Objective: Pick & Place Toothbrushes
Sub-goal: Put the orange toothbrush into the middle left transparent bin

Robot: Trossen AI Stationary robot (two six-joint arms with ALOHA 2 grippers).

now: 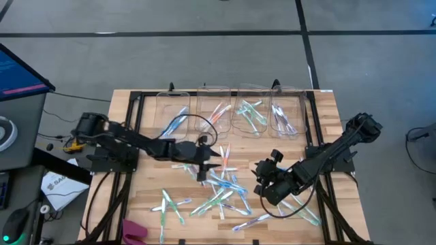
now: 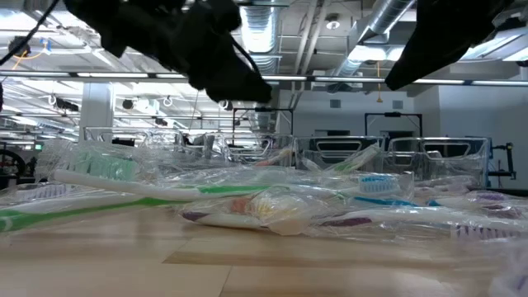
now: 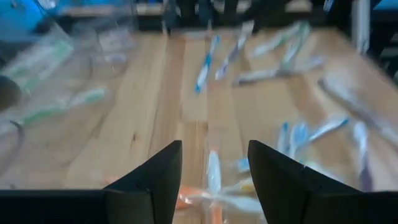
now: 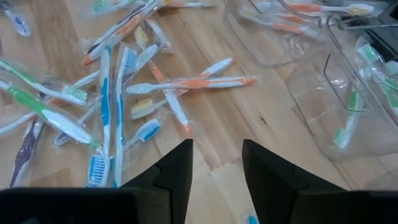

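Note:
Many wrapped toothbrushes lie scattered flat on the wooden table, with blue, orange, green and purple accents; the low view shows the same pile close up. My left gripper hovers open at the pile's left side. An orange toothbrush lies on the table below the gap of my left gripper. My right gripper hangs open over the pile's right side. Bare wood shows between the fingers of my right gripper, with orange toothbrushes lying beyond them.
Several clear bins stand in a row along the far edge and hold sorted toothbrushes; two of these bins show in the right wrist view. A black frame rail runs along the table's sides. A pink object lies at the near left.

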